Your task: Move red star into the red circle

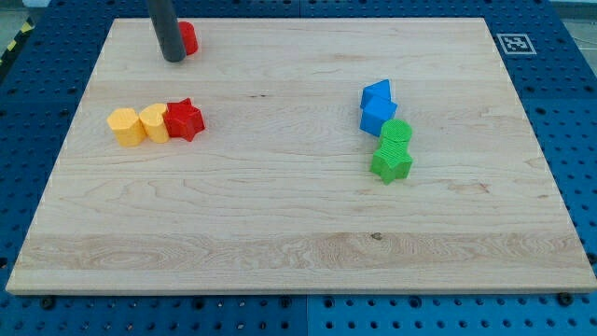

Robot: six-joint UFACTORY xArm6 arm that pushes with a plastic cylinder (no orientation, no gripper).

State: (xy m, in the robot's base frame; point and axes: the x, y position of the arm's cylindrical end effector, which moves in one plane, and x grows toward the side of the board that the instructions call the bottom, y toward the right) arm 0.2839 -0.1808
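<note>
The red star (184,119) lies at the view's left on the wooden board (298,215), touching the right end of a row with two yellow blocks (140,123). The red circle block (187,37) sits near the view's top left, partly hidden behind my dark rod. My tip (173,59) rests on the board just left of and touching or nearly touching the red circle, well above the red star.
Two blue blocks (377,105) sit at the view's right of centre, with a green round block (395,134) and a green star (391,163) just below them. A marker tag (515,43) lies off the board's top right corner.
</note>
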